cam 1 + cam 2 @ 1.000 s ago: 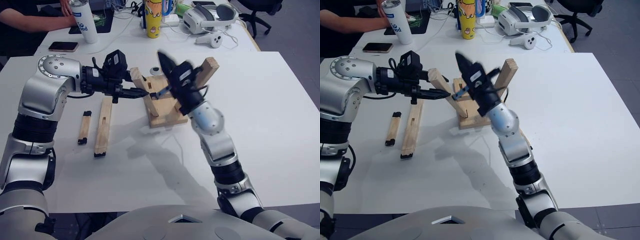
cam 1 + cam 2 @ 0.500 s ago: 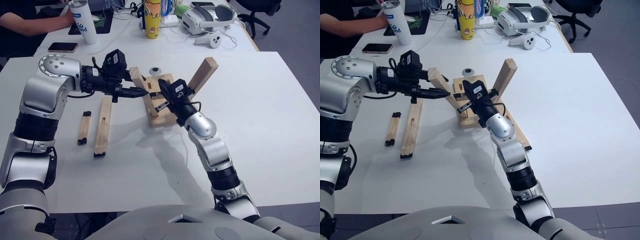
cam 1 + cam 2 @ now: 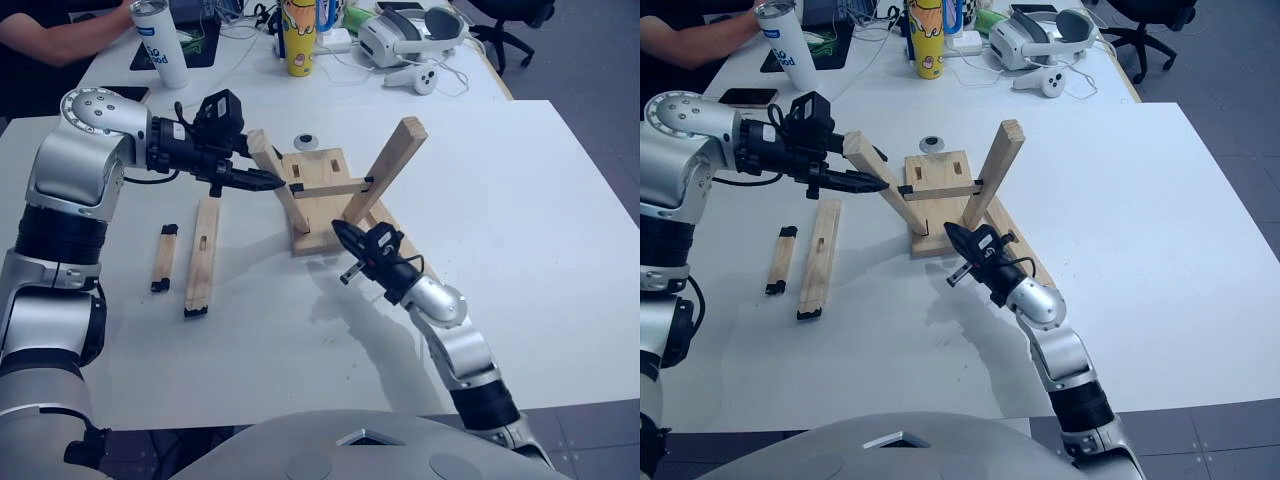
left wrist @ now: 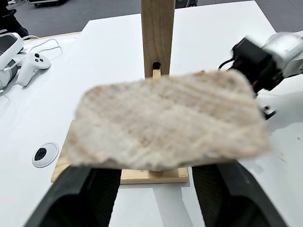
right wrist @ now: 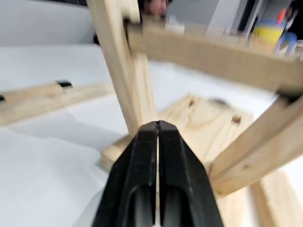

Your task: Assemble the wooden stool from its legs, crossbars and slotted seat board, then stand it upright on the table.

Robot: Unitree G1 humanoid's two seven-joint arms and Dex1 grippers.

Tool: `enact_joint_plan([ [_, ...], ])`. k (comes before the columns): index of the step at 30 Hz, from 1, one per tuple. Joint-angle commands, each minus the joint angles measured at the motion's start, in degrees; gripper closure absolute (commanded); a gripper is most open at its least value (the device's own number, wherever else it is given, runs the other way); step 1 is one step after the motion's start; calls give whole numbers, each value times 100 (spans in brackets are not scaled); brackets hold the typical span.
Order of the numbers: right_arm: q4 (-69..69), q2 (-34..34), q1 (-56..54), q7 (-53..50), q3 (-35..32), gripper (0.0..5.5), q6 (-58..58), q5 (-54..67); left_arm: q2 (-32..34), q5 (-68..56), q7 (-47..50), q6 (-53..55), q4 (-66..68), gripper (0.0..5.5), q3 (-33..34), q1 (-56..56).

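Observation:
The slotted seat board (image 3: 322, 166) lies flat at mid-table. Two legs rise from it in a V: the left leg (image 3: 276, 178) and the right leg (image 3: 388, 167). A thin crossbar (image 3: 330, 188) joins them. My left gripper (image 3: 268, 181) is shut on the left leg, which looms blurred between its fingers (image 4: 80, 198) in the left wrist view. My right gripper (image 3: 347, 241) is shut and empty, just in front of the board's near edge, pointing at it (image 5: 199, 123). A loose leg (image 3: 202, 255) and a short crossbar (image 3: 163, 257) lie to the left.
Another leg (image 3: 1018, 243) lies flat beside the board under my right arm. A small round disc (image 3: 306, 141) sits behind the board. On the far table stand a tumbler (image 3: 162, 45), a yellow cup (image 3: 298, 38), a headset (image 3: 405, 28) and a controller (image 3: 420, 76).
My right arm has drawn back from over the seat board and dropped low toward the table's front. The left gripper keeps its hold on the leg.

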Motion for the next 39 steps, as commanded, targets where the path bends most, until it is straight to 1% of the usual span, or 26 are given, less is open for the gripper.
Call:
enact_joint_plan([
  [1,793,252,-454,-180,56,550,445,-162,-165,59,-132,132,262,344,-116,470],
  [5,1150,161,-448,-192,59,550,994,-294,-347,-197,73,93,265,344,211,1148],
  [8,1181,-53,-328,-46,205,550,1567,-414,-673,-547,403,-52,354,344,676,1803],
  [10,1234,-115,-269,130,240,550,1825,-310,-860,-639,620,-192,449,344,866,2065],
  [15,1382,-236,-203,520,335,550,2182,-127,-1103,-622,937,-549,461,343,949,2620],
  [19,1384,-206,-243,499,355,550,2256,-65,-1088,-683,1082,-731,214,343,1031,2820],
  [22,1353,-129,-241,362,334,550,2327,-66,-1017,-643,1117,-821,180,343,1036,2712],
  [23,1362,-105,-252,318,321,550,2347,-65,-986,-644,1123,-814,150,314,1038,2668],
  [25,1430,-75,-294,254,304,550,2346,-75,-936,-732,1185,-710,-6,278,1110,2586],
  [28,1533,-26,-346,164,267,550,2320,-78,-741,-880,1161,-326,-420,238,1237,2547],
  [31,1612,18,-396,89,237,550,2290,-53,-349,-873,992,-28,-495,238,1393,2530],
  [34,1729,17,-471,68,239,550,2204,-54,134,-1082,815,275,-416,238,1853,2535],
  [35,1776,10,-494,78,234,550,2176,-52,209,-1352,891,516,-407,255,2196,2377],
  [37,1856,2,-533,101,224,550,2138,-41,73,-2168,1410,972,-355,281,3075,1714],
  [39,1911,-5,-550,129,243,550,2110,-43,-262,-3172,2237,1330,-566,322,3848,965],
])
